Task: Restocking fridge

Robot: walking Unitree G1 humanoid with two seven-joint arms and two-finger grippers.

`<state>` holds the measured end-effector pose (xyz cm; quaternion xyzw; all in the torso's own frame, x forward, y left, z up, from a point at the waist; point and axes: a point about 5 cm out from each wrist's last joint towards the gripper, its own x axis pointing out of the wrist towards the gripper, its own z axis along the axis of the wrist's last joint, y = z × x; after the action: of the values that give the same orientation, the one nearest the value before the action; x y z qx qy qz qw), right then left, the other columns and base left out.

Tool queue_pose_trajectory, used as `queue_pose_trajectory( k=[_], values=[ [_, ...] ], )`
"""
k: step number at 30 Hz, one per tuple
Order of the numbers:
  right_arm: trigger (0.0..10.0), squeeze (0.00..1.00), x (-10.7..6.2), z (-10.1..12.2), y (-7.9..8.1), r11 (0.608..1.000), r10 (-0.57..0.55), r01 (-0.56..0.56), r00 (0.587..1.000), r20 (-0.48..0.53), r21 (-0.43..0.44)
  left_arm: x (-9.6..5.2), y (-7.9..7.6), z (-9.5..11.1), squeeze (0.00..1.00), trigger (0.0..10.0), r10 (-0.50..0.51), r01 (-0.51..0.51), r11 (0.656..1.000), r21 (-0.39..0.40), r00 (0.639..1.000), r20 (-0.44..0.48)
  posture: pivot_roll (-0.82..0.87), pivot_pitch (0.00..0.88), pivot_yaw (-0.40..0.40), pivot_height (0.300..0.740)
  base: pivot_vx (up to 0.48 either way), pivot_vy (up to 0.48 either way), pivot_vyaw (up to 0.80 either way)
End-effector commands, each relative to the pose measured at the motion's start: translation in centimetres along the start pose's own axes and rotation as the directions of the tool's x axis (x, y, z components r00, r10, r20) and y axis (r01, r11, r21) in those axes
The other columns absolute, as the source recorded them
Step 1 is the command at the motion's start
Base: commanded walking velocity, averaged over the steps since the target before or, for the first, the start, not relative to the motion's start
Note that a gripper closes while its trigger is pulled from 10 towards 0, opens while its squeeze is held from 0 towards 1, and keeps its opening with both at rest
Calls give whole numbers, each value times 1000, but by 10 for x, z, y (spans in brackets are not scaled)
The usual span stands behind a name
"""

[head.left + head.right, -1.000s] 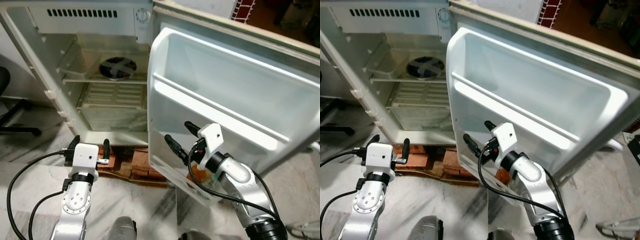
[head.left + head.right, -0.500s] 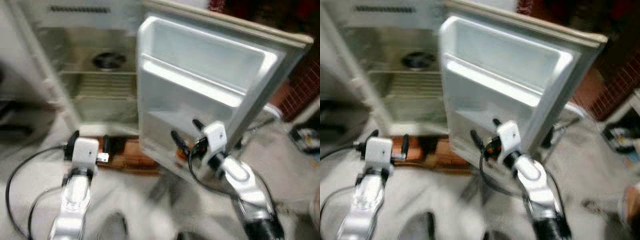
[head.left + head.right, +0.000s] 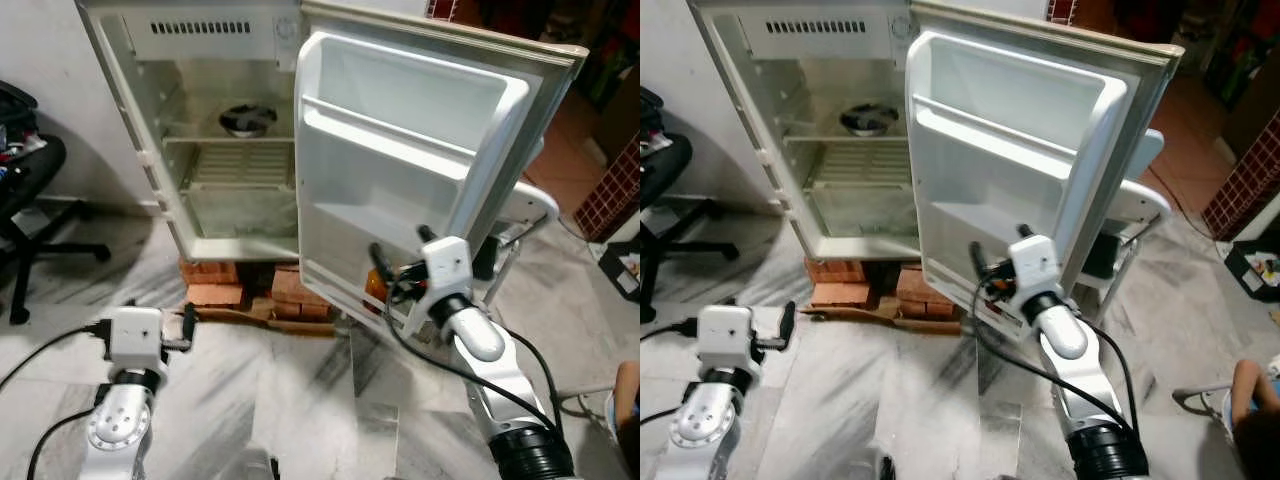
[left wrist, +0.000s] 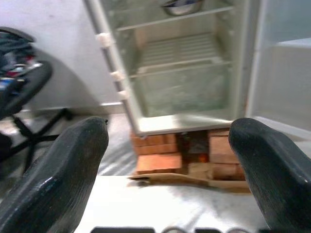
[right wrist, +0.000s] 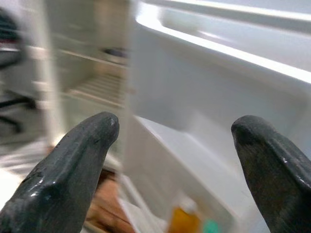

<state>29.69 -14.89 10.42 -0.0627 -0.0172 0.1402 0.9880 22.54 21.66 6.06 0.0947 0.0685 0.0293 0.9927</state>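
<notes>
right gripper (image 3: 400,262): fingers spread wide, empty, just at the fridge door's (image 3: 400,190) bottom shelf | orange bottle (image 3: 376,284) stands upright in that shelf, at 7 o'clock from the fingers, a clear gap away | left gripper (image 3: 150,318): wide open, well apart, low over the floor, farther arm

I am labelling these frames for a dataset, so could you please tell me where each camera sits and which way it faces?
Left eye and right eye views: on the head, looking forward and down at the open fridge and its door; both arms show, left gripper and right gripper.
Left wrist view: along the left gripper's open fingers toward the fridge and the bricks beneath.
Right wrist view: along the right gripper's open fingers toward the door's lowest shelf and an orange bottle.
All share the fridge.
</notes>
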Motion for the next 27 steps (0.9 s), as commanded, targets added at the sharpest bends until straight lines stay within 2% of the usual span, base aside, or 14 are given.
queue_pose_trajectory(
  k=[1,8,11,27],
  values=[
    [10000,0,3,1,-2,1000,-25,25,1000,-2,11,2,3,10,0,10000,-16,15,1000,15,999,37,32,90,-14,740,0,0,0],
    [10000,0,9,5,-3,999,-51,50,998,24,16,6,3,14,0,10000,-7,7,1000,3,998,61,31,78,-17,740,0,0,0],
    [10000,0,13,9,-3,999,-40,41,998,46,-8,9,1,16,0,10000,-11,10,1000,3,998,68,32,72,-16,740,0,-270,0],
    [10000,0,13,8,2,1000,-16,16,998,61,-1,9,-2,15,0,10000,-23,22,1000,10,997,70,32,81,-14,740,0,-433,0]
  ],
)
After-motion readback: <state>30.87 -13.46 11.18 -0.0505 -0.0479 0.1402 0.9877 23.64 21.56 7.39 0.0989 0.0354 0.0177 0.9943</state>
